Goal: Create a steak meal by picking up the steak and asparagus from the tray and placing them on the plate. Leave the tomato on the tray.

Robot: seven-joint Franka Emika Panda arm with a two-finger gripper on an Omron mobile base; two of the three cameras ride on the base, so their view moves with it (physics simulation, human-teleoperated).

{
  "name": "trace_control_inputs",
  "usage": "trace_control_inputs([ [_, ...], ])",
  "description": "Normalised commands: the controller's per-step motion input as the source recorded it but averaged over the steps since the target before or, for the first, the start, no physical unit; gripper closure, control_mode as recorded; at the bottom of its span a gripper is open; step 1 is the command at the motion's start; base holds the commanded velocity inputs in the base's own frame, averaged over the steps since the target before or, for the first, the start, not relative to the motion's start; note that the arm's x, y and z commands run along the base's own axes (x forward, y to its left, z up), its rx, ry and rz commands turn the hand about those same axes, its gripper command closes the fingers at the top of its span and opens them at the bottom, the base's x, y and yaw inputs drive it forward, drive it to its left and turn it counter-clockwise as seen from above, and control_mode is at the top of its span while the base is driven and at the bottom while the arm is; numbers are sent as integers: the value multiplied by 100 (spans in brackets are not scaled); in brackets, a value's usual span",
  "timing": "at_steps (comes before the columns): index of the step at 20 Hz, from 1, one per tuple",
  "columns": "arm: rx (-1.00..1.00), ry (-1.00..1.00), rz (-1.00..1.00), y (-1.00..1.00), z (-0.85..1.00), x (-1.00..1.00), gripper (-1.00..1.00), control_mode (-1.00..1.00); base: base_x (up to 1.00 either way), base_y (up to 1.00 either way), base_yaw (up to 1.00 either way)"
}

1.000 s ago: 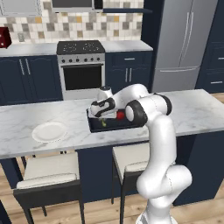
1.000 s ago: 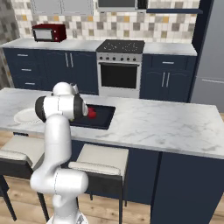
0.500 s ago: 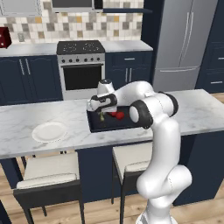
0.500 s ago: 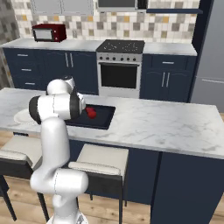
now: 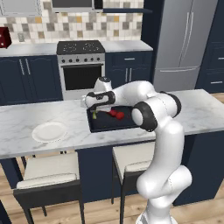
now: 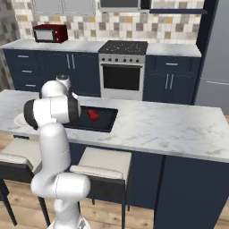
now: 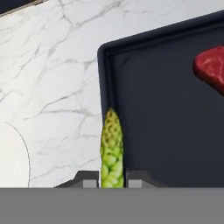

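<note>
Hand view: fingers (image 7: 112, 179) closed on the asparagus (image 7: 111, 148), one dark tip on each side of the stalk; the yellow-green bumpy tip juts out ahead of them.

Item 1, asparagus: clamped between the fingers, its free end over the inner edge of the tray, close by the rim corner. In the left base view it shows as a small green stub (image 5: 94, 115) under the fingers (image 5: 93, 113), at the tray's left end.

Item 2, tray (image 7: 144, 113): black, shallow, raised rim; directly beneath and ahead of the fingers in the hand view. Sits on the bench; seen also in the left base view (image 5: 109, 124) and the right base view (image 6: 100, 124).

Item 3, steak (image 7: 211, 68): dark red lump lying on the tray floor, well ahead of the fingers and off to the right of the hand view, cut by the frame edge.

Item 4, red items on the tray beyond the fingers: two red shapes close together in the left base view (image 5: 116, 113); at this size which is the steak and which the tomato is hard to tell.

Item 5, plate (image 5: 49, 131): white, round, bare, on the bench well apart from the tray, to the fingers' left; its curved rim (image 7: 13, 157) enters the hand view at lower left.

Item 6, bench (image 7: 52, 65): white marble with grey veins, carrying tray and plate.
</note>
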Motion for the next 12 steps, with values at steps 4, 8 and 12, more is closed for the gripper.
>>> trace_control_inputs([
  [4, 10, 0, 0, 77, 15, -10, 100, -100, 0, 0, 0],
  [8, 1, 1, 0, 94, 0, -8, 100, -100, 0, 0, 0],
  [12, 0, 3, 0, 96, -1, -3, 100, -100, 0, 0, 0],
])
